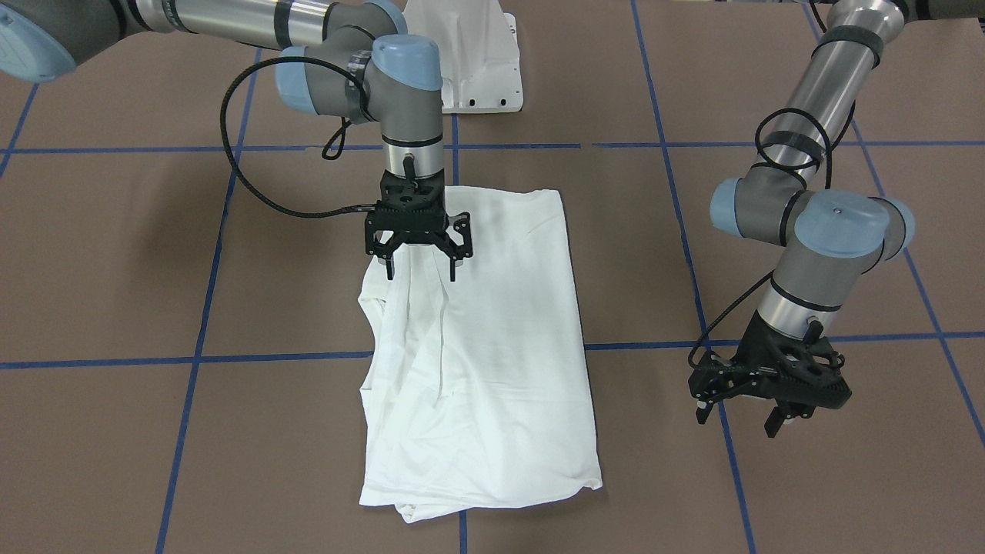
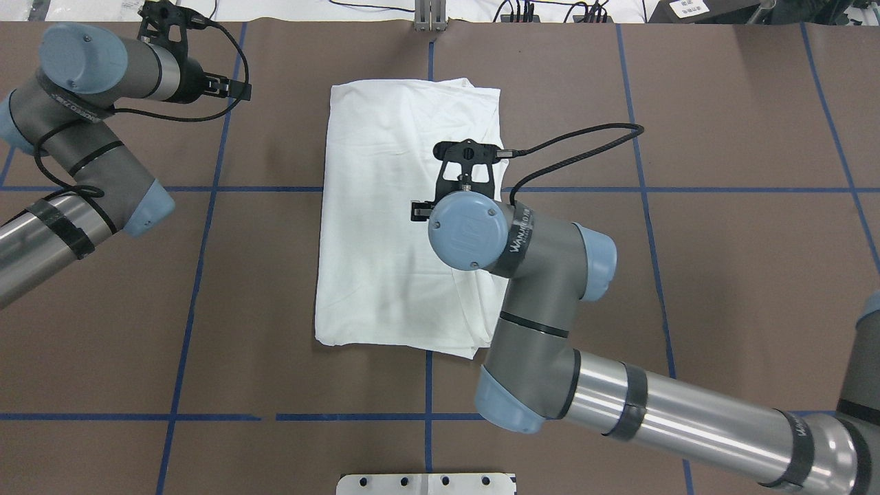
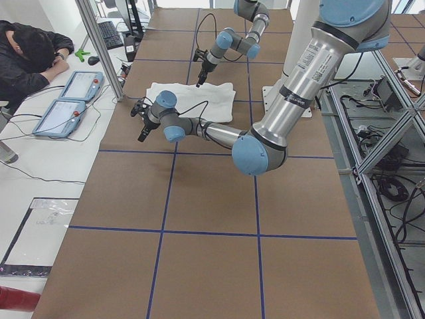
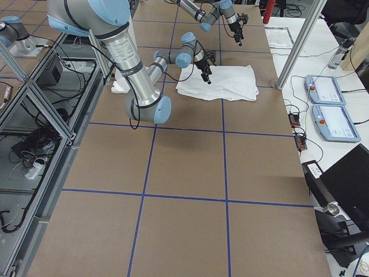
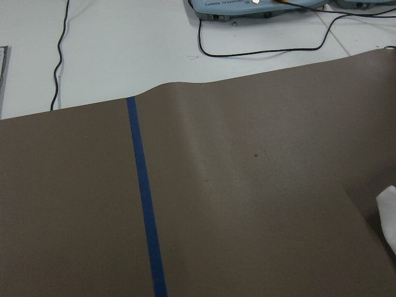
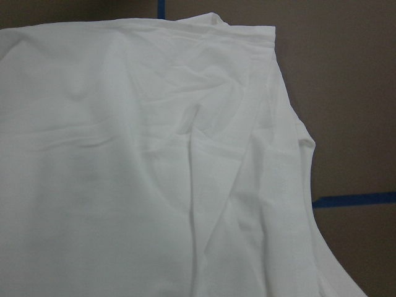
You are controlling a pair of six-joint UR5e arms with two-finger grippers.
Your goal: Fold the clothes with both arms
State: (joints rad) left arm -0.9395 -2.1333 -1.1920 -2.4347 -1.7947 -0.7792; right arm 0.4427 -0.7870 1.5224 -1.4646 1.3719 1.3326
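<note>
- White T-shirt (image 1: 492, 346) lies folded into a long rectangle at mid-table, flat on the brown table (image 1: 115, 269) and crossing the blue tape grid (image 1: 269, 358). The long edge on the robot's right side is rumpled, with loose overlapping layers.
- Right gripper (image 1: 421, 269) points down at a tilt over that rumpled edge, near the end closer to the robot. Fingers are spread apart with nothing between them. Tips are at cloth level; contact cannot be judged.
- Right wrist view is filled with creased white fabric and seams.
- Left gripper (image 1: 739, 412) hangs tilted above bare table, well apart from the shirt on the robot's left. Fingers apart, holding nothing.
- Left wrist view shows only a shirt corner at the frame edge.
- Readable writing: the black band (image 2: 520, 230) on the right arm begins "WAN…", the rest is unclear. The pendant (image 5: 253, 6) beyond the table edge carries "UNIVERSAL ROBOTS".
- White pedestal base (image 1: 477, 61) stands at the robot's side of the table.
</note>
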